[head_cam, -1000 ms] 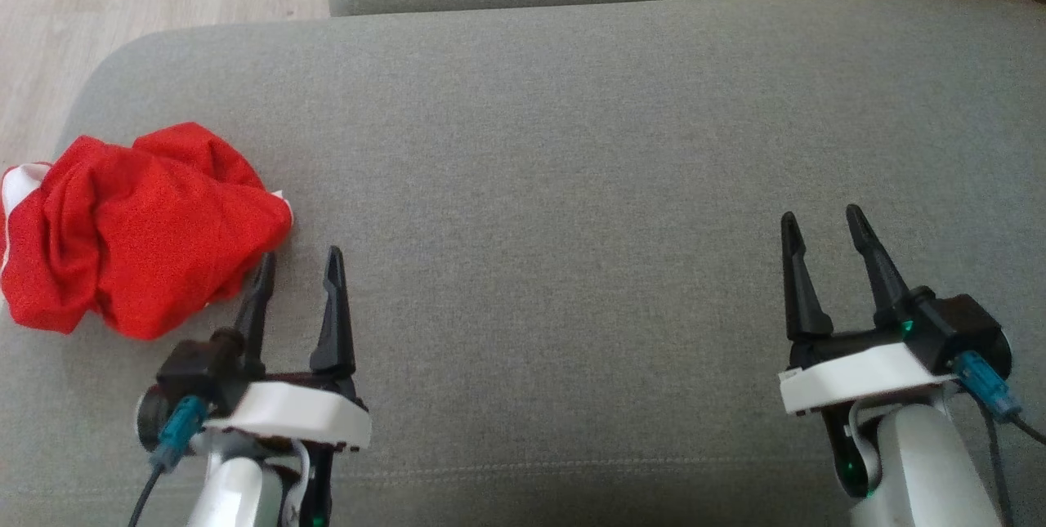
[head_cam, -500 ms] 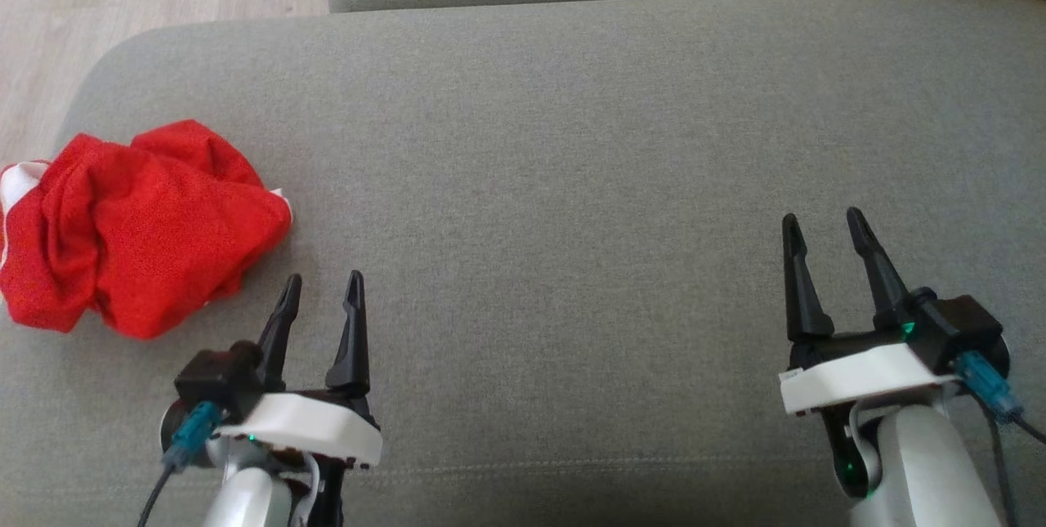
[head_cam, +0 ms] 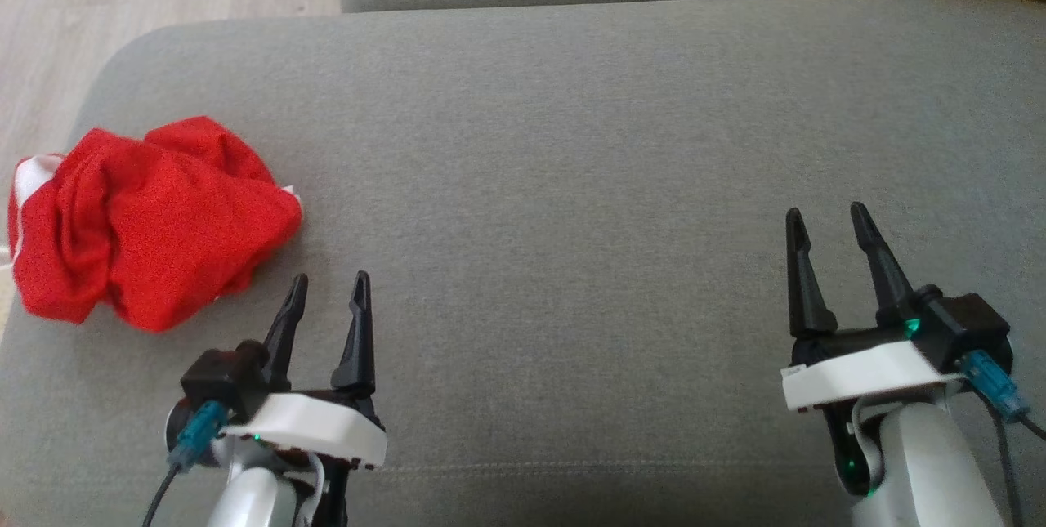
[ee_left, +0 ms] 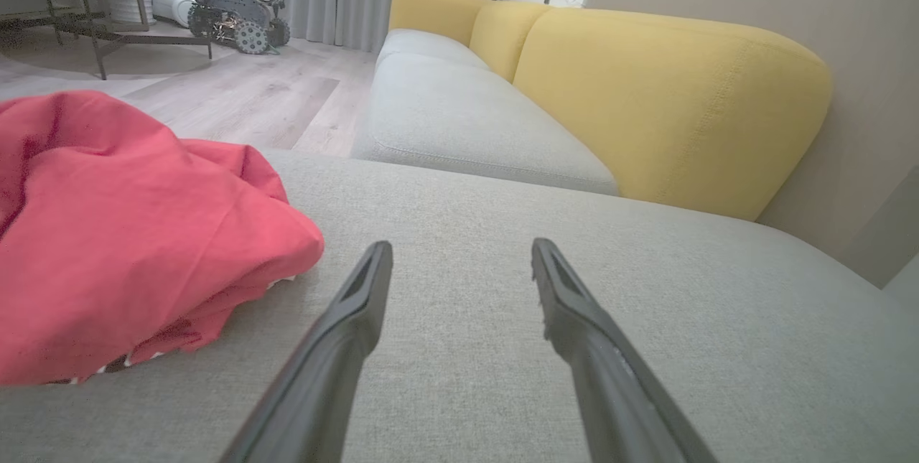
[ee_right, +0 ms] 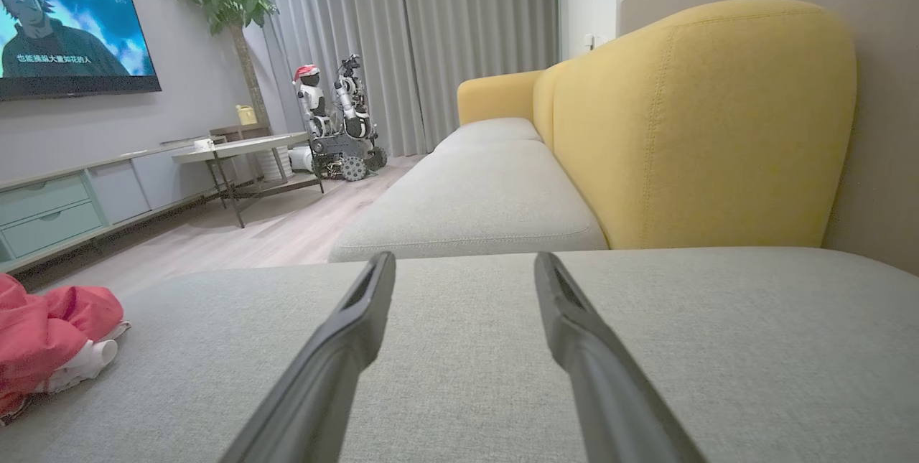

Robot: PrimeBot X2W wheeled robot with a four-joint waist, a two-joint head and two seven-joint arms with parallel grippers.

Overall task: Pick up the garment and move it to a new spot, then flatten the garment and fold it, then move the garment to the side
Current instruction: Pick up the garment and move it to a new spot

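Head view: a crumpled red garment (head_cam: 147, 225) lies in a heap at the left end of the grey seat cushion (head_cam: 572, 143), close to the cushion's rounded corner. The heap spreads somewhat wider across the view than deep. No clear long axis, sleeve or hem can be made out. The left gripper (head_cam: 331, 277) hovers low over the cushion with its fingers spread apart and empty. The garment lies ahead of these fingers and to their left, its nearest fold just beside the outer fingertip but apart from it. The right gripper (head_cam: 824, 210), its fingers likewise parted on nothing, sits well apart at the far right, so the left arm is plainly the nearer. By this reading, the pick-up has not yet begun and calls for a short reach forward and leftward.

Left wrist view: a strip of bare cushion shows between the red folds and the left finger, a gap the head view leaves harder to judge. Right wrist view: white trim (ee_right: 86, 359) shows at the heap's near edge, with a yellow backrest (ee_right: 703, 125) and a television (ee_right: 72, 18) in the room beyond
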